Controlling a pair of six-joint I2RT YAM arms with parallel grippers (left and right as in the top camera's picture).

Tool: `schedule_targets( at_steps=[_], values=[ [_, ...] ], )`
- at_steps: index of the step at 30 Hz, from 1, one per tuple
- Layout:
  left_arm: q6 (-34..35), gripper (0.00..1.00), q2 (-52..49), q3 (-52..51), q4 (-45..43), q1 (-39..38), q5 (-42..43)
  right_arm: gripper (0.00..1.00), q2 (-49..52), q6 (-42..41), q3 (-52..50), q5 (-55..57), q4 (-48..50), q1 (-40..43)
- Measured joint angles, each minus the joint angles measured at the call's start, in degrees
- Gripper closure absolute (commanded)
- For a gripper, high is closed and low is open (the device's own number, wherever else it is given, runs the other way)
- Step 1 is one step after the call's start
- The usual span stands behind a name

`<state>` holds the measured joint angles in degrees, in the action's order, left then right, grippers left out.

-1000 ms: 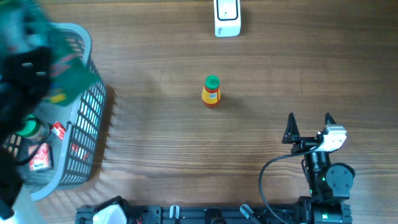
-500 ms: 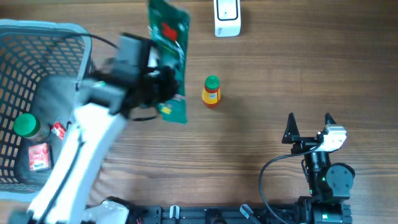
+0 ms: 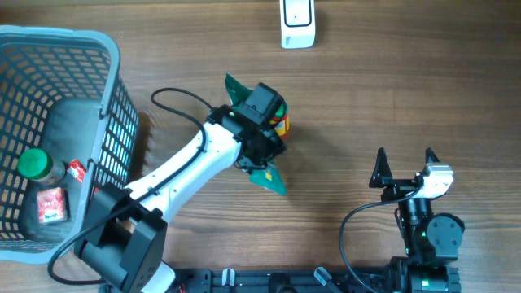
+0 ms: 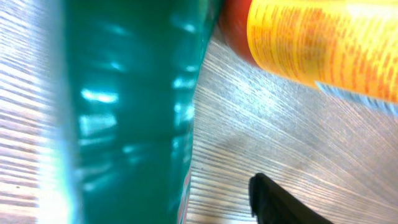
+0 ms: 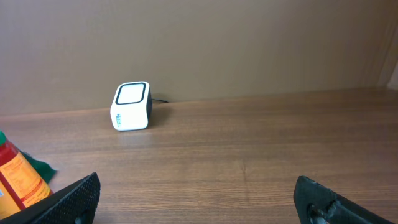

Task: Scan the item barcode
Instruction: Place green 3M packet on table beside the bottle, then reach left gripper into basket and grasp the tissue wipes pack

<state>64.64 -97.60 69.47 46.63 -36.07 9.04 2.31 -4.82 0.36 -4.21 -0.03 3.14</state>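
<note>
The item, a green packet (image 3: 269, 179), lies under my left gripper (image 3: 259, 134) at mid-table, its ends sticking out on both sides. In the left wrist view the packet (image 4: 124, 112) fills the left side. One dark finger (image 4: 273, 199) stands apart from it with bare wood between, so the jaws are open. An orange bottle (image 3: 282, 124) stands right beside it. The white scanner (image 3: 297, 23) sits at the far edge. My right gripper (image 3: 404, 163) rests open and empty at the near right, facing the scanner (image 5: 132, 106).
A grey wire basket (image 3: 114, 106) stands at the left, holding a green-capped jar (image 3: 37, 165) and a red packet (image 3: 50, 203). In the right wrist view, the orange bottle (image 5: 18, 180) shows at the left edge.
My left arm has swung from the basket to mid-table, carrying the green packet down beside the orange bottle. Its jaws have opened off the packet. The right arm has not moved.
</note>
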Motion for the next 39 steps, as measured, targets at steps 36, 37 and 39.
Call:
schedule_targets(
  at_steps=[36, 37, 39],
  values=[
    [-20.63, 0.0, 26.77, 10.47, 14.08, 68.39, -13.4, 0.0, 0.0, 0.0, 0.0, 0.0, 0.0, 0.0],
    [-20.65, 0.0, 23.98, 10.51, 15.15, 70.05, -10.97, 0.01, 0.0, 0.0, 0.0, 0.0, 0.0, 0.0],
    [-20.65, 0.01, 16.55, 10.51, 17.51, 72.37, -5.77, 0.0, 0.0, 0.0, 0.0, 0.0, 0.0, 0.0]
  ],
)
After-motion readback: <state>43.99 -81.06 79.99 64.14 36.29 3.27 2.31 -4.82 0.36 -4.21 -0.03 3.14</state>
